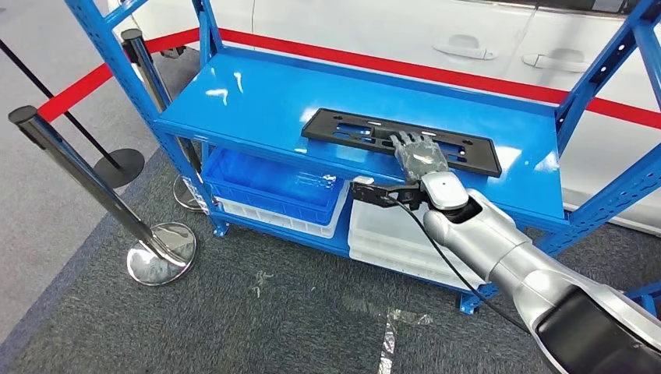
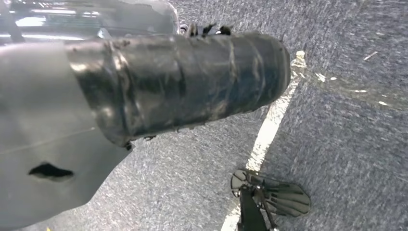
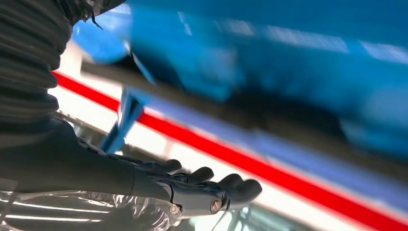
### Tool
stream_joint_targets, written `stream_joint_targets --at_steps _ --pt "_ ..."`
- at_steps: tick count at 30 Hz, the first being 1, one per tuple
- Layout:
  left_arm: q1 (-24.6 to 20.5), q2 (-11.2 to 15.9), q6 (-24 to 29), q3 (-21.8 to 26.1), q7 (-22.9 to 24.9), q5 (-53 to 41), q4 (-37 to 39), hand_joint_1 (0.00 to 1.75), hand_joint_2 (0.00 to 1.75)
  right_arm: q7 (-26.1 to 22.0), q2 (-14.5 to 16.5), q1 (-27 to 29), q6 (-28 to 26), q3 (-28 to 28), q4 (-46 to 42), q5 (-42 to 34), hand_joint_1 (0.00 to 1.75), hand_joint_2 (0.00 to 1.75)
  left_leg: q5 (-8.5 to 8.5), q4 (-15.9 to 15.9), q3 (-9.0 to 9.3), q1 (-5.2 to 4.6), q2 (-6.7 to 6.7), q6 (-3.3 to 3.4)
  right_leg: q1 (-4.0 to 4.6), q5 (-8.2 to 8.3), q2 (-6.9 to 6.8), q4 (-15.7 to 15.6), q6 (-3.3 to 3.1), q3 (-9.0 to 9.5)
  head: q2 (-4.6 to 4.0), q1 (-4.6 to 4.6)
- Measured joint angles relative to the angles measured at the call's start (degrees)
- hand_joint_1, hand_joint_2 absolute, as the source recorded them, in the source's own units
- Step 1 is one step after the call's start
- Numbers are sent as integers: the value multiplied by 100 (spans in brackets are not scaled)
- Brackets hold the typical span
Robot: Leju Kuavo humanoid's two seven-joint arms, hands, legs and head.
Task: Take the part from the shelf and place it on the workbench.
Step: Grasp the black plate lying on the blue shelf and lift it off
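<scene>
Black flat rectangular plastic part point(image 1: 366, 128) under right robot hand point(image 1: 419, 153), grip unclear; reaching step; next: clasp, lift off blue metal shelf point(image 1: 257, 97).

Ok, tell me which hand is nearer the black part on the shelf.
The right hand. It lies over the middle of the black part on the blue shelf. The left hand hangs low over the grey carpet, away from the shelf.

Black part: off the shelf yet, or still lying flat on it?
Still flat on the blue shelf; the black part lies there under the right robot hand.
</scene>
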Motion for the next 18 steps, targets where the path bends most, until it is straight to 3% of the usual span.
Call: stream_joint_targets --at_steps 3,6,8,9,10,11,13,15,18 --pt "4 8 3 0 32 -17 0 0 0 -7 -49 109 2 -5 74 -7 0 175 -134 130 -46 13 16 -74 -34 -13 13 -26 -98 45 -1 -19" --pt "5 36 5 2 51 -31 0 0 0 -33 -90 168 90 -10 164 -26 0 175 -536 1102 -520 20 31 -137 -40 -60 15 -39 -182 121 -2 -47" --pt "9 46 0 8 52 -35 0 0 0 -72 -103 242 153 -10 233 -54 0 175 -594 1577 -819 20 31 -142 -23 -95 21 -39 -209 167 -2 -48" --pt "10 47 -3 15 50 -35 0 0 0 -90 -110 272 163 -10 270 -64 0 175 -482 1539 -841 19 31 -129 -15 -113 28 -39 -211 194 -2 -48" --pt "10 51 -5 23 47 -35 0 0 0 -105 -117 291 166 -10 309 -70 0 175 -286 1287 -755 14 31 -101 -7 -132 38 -39 -209 226 -2 -49" --pt "7 57 -5 32 44 -36 0 0 0 -114 -126 301 159 -10 344 -69 0 175 -61 893 -593 3 31 -60 -1 -152 46 -39 -201 258 -2 -48" --pt "-6 84 2 43 48 -47 0 0 0 -119 -159 301 120 -12 407 -54 0 175 189 221 -272 -37 28 19 22 -188 54 -40 -165 294 -2 -45" --pt "-16 109 21 53 65 -67 0 0 0 -119 -216 288 48 -22 445 -28 0 175 182 16 -164 -71 18 55 30 -201 51 -58 -112 304 -2 -42" --pt "-1 127 42 71 95 -86 0 0 0 -114 -327 178 -1 -63 455 -5 0 175 215 -97 -110 -40 24 114 23 -269 38 -14 -24 291 -2 -39"
